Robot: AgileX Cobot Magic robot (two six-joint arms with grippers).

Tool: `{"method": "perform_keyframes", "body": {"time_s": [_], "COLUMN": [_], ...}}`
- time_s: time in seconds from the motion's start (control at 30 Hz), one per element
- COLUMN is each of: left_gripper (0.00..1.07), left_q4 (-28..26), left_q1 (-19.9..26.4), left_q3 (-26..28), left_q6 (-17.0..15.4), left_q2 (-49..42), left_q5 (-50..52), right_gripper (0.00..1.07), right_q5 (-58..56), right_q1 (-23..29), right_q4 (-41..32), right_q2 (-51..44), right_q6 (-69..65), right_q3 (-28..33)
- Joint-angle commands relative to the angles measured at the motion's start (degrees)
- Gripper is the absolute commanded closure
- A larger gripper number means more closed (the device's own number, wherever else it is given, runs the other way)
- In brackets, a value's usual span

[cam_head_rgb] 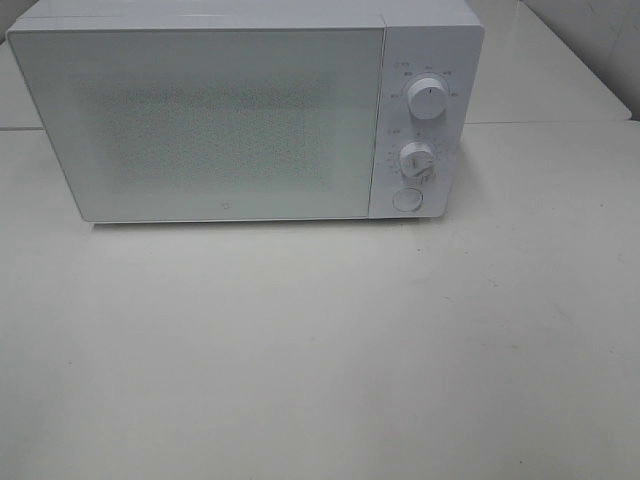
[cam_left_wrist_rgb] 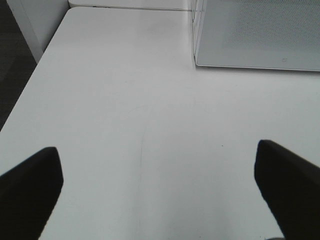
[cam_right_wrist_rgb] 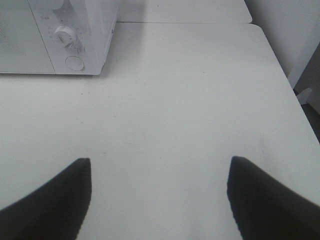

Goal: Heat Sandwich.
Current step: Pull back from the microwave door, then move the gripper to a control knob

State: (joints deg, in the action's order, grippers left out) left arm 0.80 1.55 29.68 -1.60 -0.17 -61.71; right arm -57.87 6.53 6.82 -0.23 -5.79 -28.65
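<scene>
A white microwave (cam_head_rgb: 240, 110) stands at the back of the white table (cam_head_rgb: 320, 350) with its door shut. Its control panel carries two knobs (cam_head_rgb: 428, 100) and a round button (cam_head_rgb: 407, 199). The sandwich is out of view in every frame. My left gripper (cam_left_wrist_rgb: 157, 175) hovers open over bare table, left of the microwave's front corner (cam_left_wrist_rgb: 250, 35). Over the table to the right of the microwave (cam_right_wrist_rgb: 60, 37), my right gripper (cam_right_wrist_rgb: 160, 192) also stands open. Neither holds anything. Neither arm shows in the high view.
The table's left edge (cam_left_wrist_rgb: 30, 95) drops to a dark floor in the left wrist view. Its right edge (cam_right_wrist_rgb: 295, 110) shows in the right wrist view. A seam (cam_head_rgb: 550, 122) runs across the table behind the microwave.
</scene>
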Motion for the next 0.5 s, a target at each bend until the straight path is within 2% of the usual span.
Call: {"method": "perform_keyframes", "body": {"time_s": [0.03,0.23,0.5], "left_gripper": [0.07,0.07,0.07], "left_q4": [-0.4,-0.4,-0.4], "left_q1": [0.2,0.2,0.2], "left_q3": [-0.1,-0.1,-0.1], "left_q6": [0.0,0.0,0.0], "left_q2": [-1.5,-1.5,-1.5], "left_q5": [0.6,0.6,0.6], "right_gripper": [0.34,0.34,0.34], "right_q5": [0.7,1.2,4.5], "right_q1": [-0.5,-0.5,-0.5], "right_q4": [0.6,0.5,0.3], "right_q2": [-1.4,0.2,6.6], "right_q6": [0.2,0.0,0.0], "right_q3": [-0.1,-3.3,-3.7]}}
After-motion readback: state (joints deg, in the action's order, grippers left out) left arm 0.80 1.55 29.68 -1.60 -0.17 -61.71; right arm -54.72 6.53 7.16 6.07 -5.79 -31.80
